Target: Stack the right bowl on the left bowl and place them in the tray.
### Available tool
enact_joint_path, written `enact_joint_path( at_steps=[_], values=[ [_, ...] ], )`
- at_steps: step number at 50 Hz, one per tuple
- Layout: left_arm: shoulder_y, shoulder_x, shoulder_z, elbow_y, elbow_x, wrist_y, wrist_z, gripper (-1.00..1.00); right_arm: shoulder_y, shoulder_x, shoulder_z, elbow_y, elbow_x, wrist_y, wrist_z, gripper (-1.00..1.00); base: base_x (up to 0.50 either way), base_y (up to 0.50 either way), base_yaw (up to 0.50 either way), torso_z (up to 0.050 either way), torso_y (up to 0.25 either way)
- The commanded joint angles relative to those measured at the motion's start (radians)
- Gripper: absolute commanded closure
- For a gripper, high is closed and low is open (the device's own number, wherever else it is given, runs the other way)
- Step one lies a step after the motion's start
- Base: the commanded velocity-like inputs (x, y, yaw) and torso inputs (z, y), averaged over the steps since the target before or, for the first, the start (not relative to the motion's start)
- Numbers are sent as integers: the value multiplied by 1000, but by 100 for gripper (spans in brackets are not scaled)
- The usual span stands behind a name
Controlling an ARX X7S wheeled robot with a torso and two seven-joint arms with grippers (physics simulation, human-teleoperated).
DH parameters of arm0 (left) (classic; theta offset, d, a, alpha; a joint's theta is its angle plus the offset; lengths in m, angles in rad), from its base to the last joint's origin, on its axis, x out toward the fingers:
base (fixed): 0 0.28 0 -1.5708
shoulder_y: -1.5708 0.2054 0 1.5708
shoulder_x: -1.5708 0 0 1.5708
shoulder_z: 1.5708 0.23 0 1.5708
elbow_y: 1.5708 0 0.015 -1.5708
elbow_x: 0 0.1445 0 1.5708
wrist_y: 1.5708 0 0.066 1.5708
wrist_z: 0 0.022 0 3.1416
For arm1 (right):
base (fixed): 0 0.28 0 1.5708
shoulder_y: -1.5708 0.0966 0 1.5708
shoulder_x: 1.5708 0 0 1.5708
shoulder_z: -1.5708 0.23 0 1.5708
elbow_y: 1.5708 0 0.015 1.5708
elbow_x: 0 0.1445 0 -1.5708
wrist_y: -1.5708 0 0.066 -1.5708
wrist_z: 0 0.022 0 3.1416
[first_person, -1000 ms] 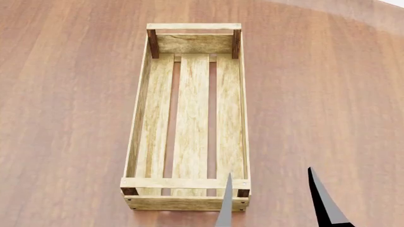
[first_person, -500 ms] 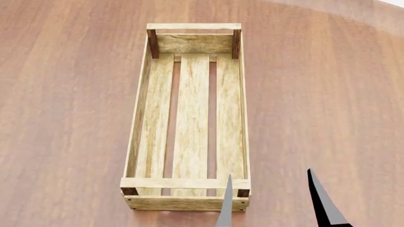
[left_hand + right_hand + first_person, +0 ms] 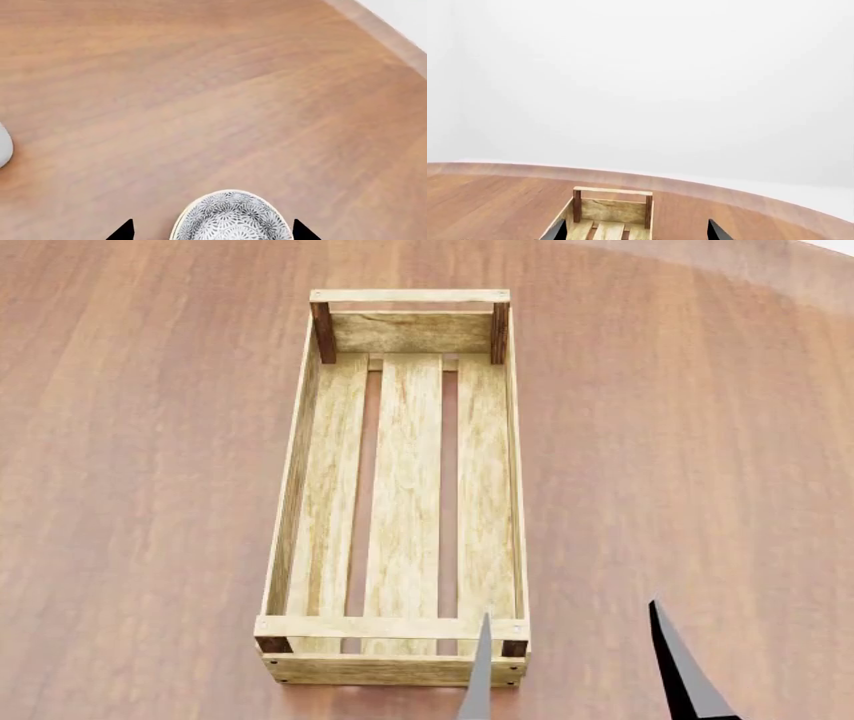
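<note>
Wood tray (image 3: 400,490) bare; patterned bowl (image 3: 231,218) btwn spread left gripper (image 3: 213,231) tips.

Three cameras, one table

Head view looks steeply down on the tray (image 3: 400,490); right wrist view faces it low, level; left wrist view looks down, close to the table (image 3: 200,100).

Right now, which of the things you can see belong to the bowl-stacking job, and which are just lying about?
Job: tray; patterned bowl, framed by the open left pincer; open right pincer.
Lying about or unsure: only the table itself; a pale object cut off at the left wrist view's edge, too little showing to identify.
</note>
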Motion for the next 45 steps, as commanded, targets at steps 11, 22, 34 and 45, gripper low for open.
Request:
enact_joint_path(
  at_steps=[11, 22, 34, 45],
  values=[
    [-5, 33, -13, -83, 35, 28, 28, -100, -2, -15, 16, 9, -20, -8, -17, -100, 0, 0, 0, 0, 0],
    [-9, 43, -11, -107, 31, 28, 36, -100, -3, -12, 14, 5, -20, -6, -14, -100, 0, 0, 0, 0, 0],
    [-26, 52, 15, -133, 44, 30, 49, -100, -3, -10, 14, 11, -20, -11, -12, -100, 0, 0, 0, 0, 0],
    [-35, 58, 23, -158, 47, 34, 63, -100, -4, -7, 10, 9, -21, -10, -10, -100, 0, 0, 0, 0, 0]
  ],
)
